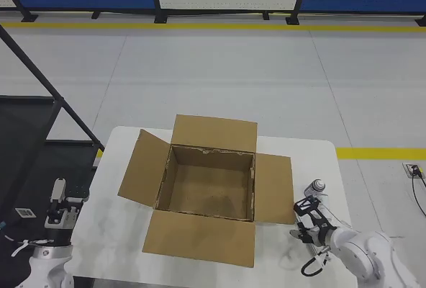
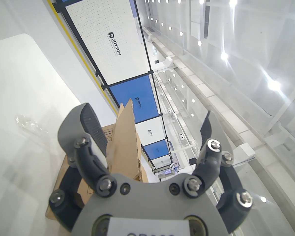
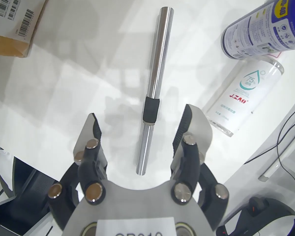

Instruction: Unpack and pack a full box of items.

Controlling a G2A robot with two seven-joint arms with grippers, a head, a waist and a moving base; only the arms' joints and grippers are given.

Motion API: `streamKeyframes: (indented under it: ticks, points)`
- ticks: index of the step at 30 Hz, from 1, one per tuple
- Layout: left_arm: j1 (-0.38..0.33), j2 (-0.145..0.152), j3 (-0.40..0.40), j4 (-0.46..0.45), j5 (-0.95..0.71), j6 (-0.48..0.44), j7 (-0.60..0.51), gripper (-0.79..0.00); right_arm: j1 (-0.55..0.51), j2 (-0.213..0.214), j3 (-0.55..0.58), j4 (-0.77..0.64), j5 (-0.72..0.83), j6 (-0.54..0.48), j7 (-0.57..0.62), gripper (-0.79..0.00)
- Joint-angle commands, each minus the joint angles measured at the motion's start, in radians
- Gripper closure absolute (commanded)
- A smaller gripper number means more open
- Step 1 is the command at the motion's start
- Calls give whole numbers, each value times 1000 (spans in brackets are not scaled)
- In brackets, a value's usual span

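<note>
I have the white table (image 1: pixel 310 155) below me, with the cardboard box (image 1: pixel 206 191) at its middle, all four flaps folded outward and its brown floor showing. The left gripper (image 2: pixel 148 112) sits just off the table's left edge, fingers spread wide, pointing up past one box flap. The right gripper (image 3: pixel 140 112) hangs over the table to the right of the box, jaws apart and gripping nothing. Near it are a blue spray can (image 3: pixel 265 25) and, just beside that, a clear bottle (image 3: pixel 243 96) with a white label (standing or lying, I cannot tell). A metal rod (image 3: pixel 156 69) with a black band lies flat on the table, its near end between the open fingers, touching neither.
</note>
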Motion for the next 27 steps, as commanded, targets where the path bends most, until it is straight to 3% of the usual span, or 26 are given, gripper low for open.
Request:
streamKeyframes:
  ticks: [1,6,13,16,27]
  points:
    - [-1,1,2,-1,4,1,-1,-785,-9,2,23,10,35,-1,-22,-440]
    - [-1,3,9,1,13,-3,-5,-785,-32,6,36,-3,28,-1,-14,-489]
    - [-4,5,20,0,21,-8,-3,-785,-30,4,7,1,-2,17,-46,-443]
    - [-5,6,20,0,23,-7,0,-785,-12,3,-14,14,-30,32,-33,-468]
    - [-17,11,25,13,20,-19,-3,-785,56,-4,-71,80,-48,30,-14,-369]
